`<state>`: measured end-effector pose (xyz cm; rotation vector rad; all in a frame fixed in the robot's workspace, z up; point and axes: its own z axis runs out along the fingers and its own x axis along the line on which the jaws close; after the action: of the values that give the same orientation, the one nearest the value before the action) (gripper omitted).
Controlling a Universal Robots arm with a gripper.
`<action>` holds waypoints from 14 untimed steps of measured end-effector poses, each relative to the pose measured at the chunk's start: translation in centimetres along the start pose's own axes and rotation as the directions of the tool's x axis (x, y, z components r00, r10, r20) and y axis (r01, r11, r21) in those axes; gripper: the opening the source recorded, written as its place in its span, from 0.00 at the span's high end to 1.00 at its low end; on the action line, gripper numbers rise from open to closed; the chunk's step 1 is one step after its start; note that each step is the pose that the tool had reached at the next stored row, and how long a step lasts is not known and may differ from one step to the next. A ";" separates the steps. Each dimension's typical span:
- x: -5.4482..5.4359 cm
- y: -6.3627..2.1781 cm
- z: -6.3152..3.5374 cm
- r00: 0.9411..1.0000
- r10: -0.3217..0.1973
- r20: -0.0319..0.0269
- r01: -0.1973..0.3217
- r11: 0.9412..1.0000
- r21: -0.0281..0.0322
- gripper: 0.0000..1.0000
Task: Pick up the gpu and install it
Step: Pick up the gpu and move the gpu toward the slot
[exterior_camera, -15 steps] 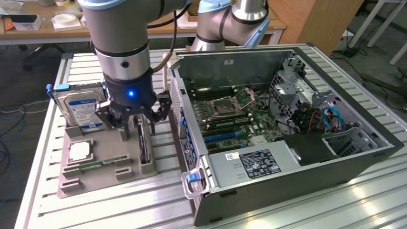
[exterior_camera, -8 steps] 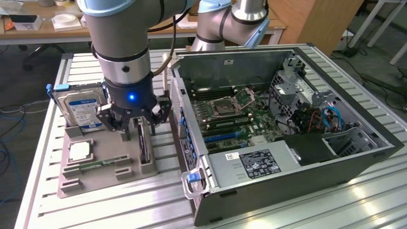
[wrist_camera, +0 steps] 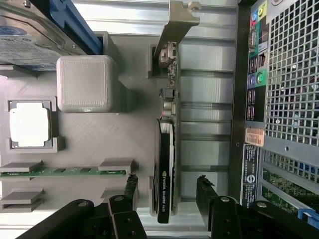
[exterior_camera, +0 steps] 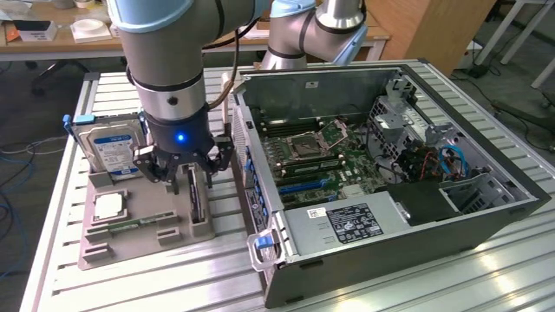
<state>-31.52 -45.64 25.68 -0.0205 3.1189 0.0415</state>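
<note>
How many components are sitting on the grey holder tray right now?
4: the hard drive upright at one end, the CPU in its recess, the RAM stick standing on edge beside it, and the gpu on edge nearest the computer case. None appears hidden.

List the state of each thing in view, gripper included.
Green circuit-card gpu with black shroud: standing on edge in the grey tray, not gripped.
Black gripper: open, straddling the gpu without contact.
Blue-labelled silver hard drive: upright in its slot.
Silver square processor chip: flat in its recess.
Narrow green RAM stick: on edge in tray.
Black computer case: side open.
</note>
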 end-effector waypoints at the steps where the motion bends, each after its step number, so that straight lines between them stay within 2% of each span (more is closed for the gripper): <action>1: 0.0 -0.01 0.13 1.000 0.000 0.000 0.000 1.000 0.000 0.41; 7: 0.0 -0.04 1.32 1.000 -0.011 -0.002 0.011 1.000 0.000 0.41; 14: 0.0 0.03 1.41 1.000 -0.013 -0.002 0.013 1.000 0.000 0.41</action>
<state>-31.51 -45.57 24.27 -0.0414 3.1202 0.0412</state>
